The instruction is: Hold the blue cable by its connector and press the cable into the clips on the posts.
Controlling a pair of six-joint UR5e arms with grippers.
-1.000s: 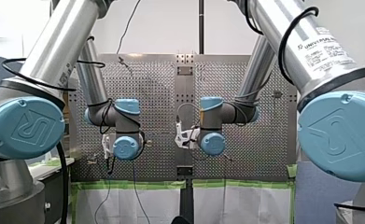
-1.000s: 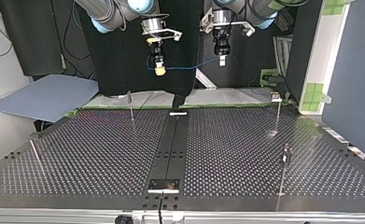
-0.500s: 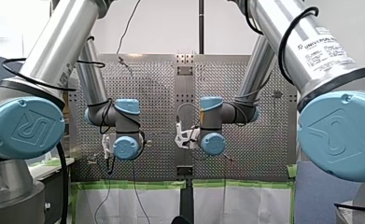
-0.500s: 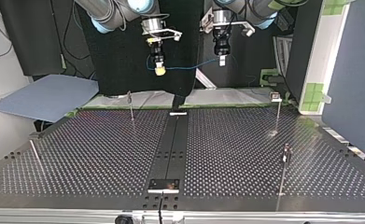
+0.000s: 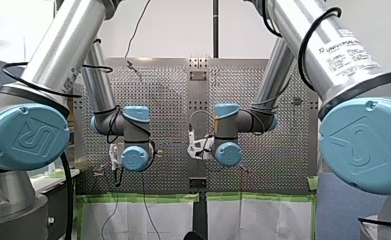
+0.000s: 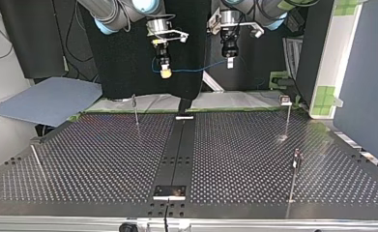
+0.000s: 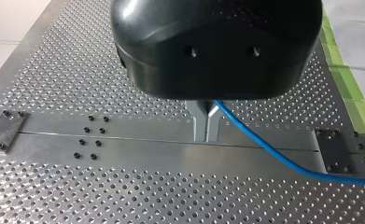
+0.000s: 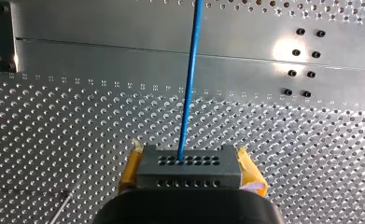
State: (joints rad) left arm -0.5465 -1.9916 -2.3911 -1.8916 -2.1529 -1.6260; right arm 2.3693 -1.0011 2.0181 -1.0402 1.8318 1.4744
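The robot holds both hands up high, above the far end of the dark strip (image 6: 177, 145) that runs down the middle of the table (image 6: 254, 159). The right hand (image 6: 166, 72) is clamped on the black connector (image 8: 189, 167), with its yellow pads (image 8: 249, 170) pressing on both sides of the block. The blue cable (image 8: 187, 93) comes straight out of the connector and runs across, over the strip, to the left hand (image 6: 229, 63). The left hand's metal fingers (image 7: 200, 123) are pinched together on the cable a little way along it.

So the cable is up in the air, hanging between the two hands with a small sag. Its long way goes sideways, across the strip, not along it. It touches no post.

The posts stand on the table on both sides of the strip. They are lower than the hands and closer to the near end of the strip. In the top view two thin posts are on the strip's left, on the right hand's side. Two more (image 6: 288, 116) (image 6: 294, 176) are on the strip's right, on the left hand's side. The farther of those two has a small clip (image 6: 286, 100) on top.

I think the next move must bring the cable down and toward the near end of the strip, so that it lies across a clip. The right hand looks nearest to the posts on its own side of the strip.
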